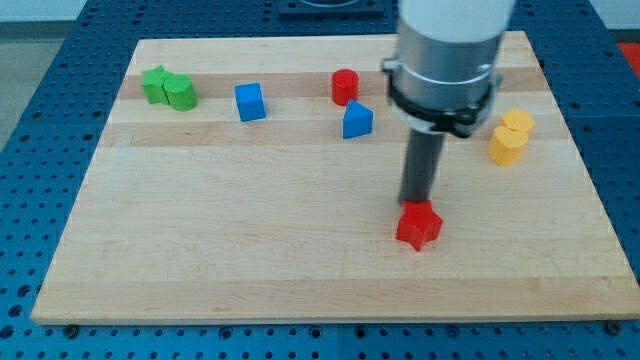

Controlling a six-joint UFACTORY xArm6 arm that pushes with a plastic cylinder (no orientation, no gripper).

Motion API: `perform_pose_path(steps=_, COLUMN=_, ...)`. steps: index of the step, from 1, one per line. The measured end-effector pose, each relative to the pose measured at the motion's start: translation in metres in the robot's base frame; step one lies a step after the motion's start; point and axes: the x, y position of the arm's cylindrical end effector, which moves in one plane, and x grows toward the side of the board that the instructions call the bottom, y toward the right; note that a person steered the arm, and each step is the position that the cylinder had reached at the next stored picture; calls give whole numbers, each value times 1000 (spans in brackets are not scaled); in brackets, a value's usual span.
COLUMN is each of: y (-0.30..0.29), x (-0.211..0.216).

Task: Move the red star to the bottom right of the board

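The red star (pixel 418 227) lies on the wooden board (pixel 250 240), right of centre and towards the view's bottom. My tip (pixel 413 201) is the lower end of the dark rod and stands right at the star's upper edge, touching it or nearly so. The rod hangs from the large grey arm body at the view's top.
A red cylinder (pixel 345 86) and a blue block (pixel 357 121) sit above the star. A blue cube (pixel 250 102) lies further left. A green star (pixel 155 83) and a green cylinder (pixel 181 93) sit at the top left. Two yellow blocks (pixel 510 137) sit at the right.
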Motion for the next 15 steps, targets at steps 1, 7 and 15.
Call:
perform_pose_path(steps=1, y=39, x=0)
perform_pose_path(steps=7, y=-55, x=77)
perform_pose_path(steps=15, y=-44, x=-27)
